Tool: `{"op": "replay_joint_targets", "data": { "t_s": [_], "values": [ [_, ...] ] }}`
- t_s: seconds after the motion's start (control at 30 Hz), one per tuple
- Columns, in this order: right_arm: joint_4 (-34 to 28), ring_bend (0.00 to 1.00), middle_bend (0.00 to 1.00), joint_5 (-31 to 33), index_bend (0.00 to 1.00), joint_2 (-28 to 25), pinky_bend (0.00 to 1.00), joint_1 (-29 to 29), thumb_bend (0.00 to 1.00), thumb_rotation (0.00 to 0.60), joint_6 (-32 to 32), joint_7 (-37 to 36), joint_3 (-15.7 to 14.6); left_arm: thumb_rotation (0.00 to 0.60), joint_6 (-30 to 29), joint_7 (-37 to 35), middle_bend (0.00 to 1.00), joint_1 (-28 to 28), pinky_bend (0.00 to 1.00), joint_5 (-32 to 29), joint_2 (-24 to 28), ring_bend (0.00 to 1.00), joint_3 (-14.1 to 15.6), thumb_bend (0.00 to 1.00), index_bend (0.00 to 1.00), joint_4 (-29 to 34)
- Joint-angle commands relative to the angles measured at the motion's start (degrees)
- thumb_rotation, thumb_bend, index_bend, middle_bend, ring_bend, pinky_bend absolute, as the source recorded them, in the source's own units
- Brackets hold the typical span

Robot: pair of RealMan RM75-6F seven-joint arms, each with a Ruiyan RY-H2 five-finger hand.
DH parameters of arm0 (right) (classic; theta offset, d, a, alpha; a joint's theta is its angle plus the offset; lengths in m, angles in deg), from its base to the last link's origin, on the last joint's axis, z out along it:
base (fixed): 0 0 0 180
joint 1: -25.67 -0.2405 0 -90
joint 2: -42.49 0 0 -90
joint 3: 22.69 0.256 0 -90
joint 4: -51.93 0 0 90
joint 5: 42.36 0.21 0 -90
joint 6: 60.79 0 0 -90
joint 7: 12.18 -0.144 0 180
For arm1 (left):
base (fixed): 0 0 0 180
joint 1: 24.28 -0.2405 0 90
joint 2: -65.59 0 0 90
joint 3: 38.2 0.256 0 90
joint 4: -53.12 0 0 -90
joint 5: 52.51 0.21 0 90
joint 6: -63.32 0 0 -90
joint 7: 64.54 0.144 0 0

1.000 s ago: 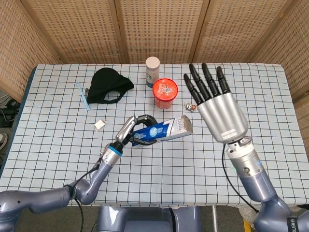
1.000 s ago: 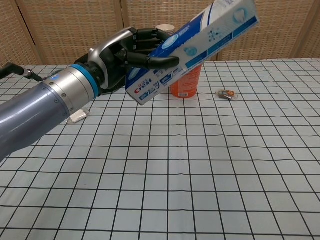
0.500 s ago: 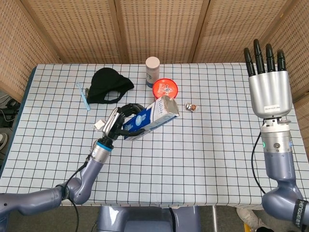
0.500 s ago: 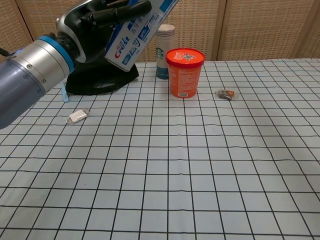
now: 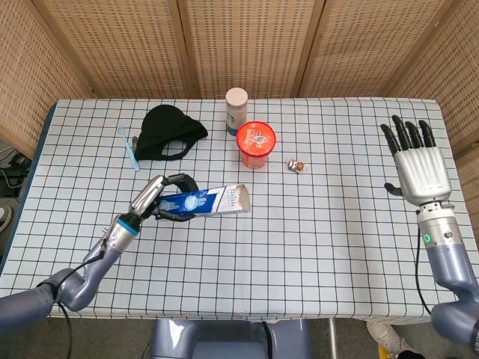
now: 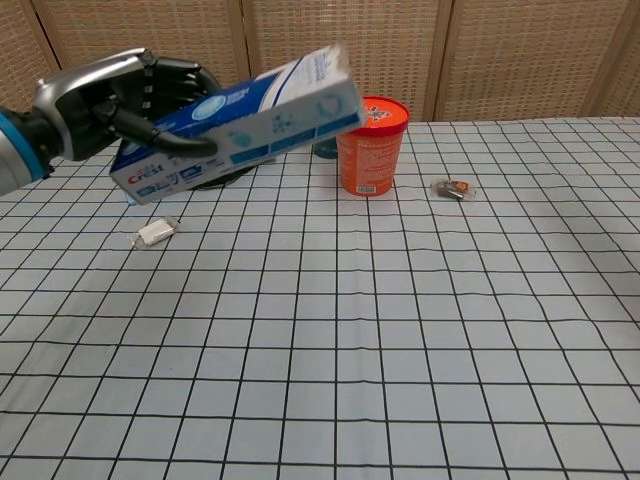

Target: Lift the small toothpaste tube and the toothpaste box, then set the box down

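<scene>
My left hand (image 5: 161,197) grips the blue and white toothpaste box (image 5: 207,200) by its left end. In the chest view the left hand (image 6: 115,98) holds the box (image 6: 245,125) off the table, almost level, with its far end slightly raised. A small white tube-like item (image 6: 155,233) lies on the cloth below the box; in the head view my left hand hides it. My right hand (image 5: 420,167) hangs at the table's right edge with its fingers spread and nothing in it. The chest view does not show it.
An orange cup (image 5: 256,143) and a white-capped bottle (image 5: 236,109) stand at the back centre. A black cap (image 5: 171,132) and a blue toothbrush (image 5: 129,148) lie at the back left. A small wrapped sweet (image 5: 298,165) lies right of the cup.
My left hand has carried the box to the left, turning it nearly level. My right hand has dropped and drawn back to the table's right edge.
</scene>
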Motion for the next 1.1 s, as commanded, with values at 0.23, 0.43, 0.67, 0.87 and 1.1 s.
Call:
{"op": "replay_joint_targets", "data": {
  "t_s": [0.23, 0.43, 0.67, 0.87, 1.1],
  "values": [
    [13.31, 0.1, 0.05, -10.52, 0.04, 9.0, 0.04, 5.95, 0.0, 0.6, -2.44, -11.02, -7.79, 0.6, 1.92, 5.31, 0.44, -1.9, 0.43, 2.27, -0.6, 0.45, 6.35, 0.18, 0.59, -9.33],
    [14.25, 0.1, 0.05, -11.59, 0.04, 10.39, 0.04, 6.63, 0.0, 0.6, -2.54, -12.72, -7.88, 0.6, 3.45, 5.3, 0.44, -1.95, 0.43, 1.79, -5.79, 0.45, 7.85, 0.18, 0.6, -14.93],
    [14.84, 0.1, 0.05, -12.18, 0.04, 10.97, 0.04, 7.37, 0.0, 0.6, -2.88, -14.08, -7.82, 0.6, 3.42, 4.13, 0.44, -2.36, 0.41, 1.31, -11.72, 0.45, 8.59, 0.18, 0.6, -21.06],
    [15.17, 0.1, 0.05, -12.63, 0.04, 11.22, 0.07, 7.74, 0.0, 0.6, -2.92, -14.78, -7.51, 0.6, 3.29, 6.08, 0.42, -2.9, 0.31, 0.3, -14.43, 0.4, 8.42, 0.15, 0.57, -23.69],
    [15.37, 0.1, 0.05, -13.73, 0.04, 11.44, 0.07, 8.39, 0.0, 0.6, -2.12, -14.98, -7.36, 0.6, 3.72, 4.14, 0.01, -2.7, 0.0, 1.09, -12.33, 0.0, 9.56, 0.0, 0.33, -21.52]
  ]
}}
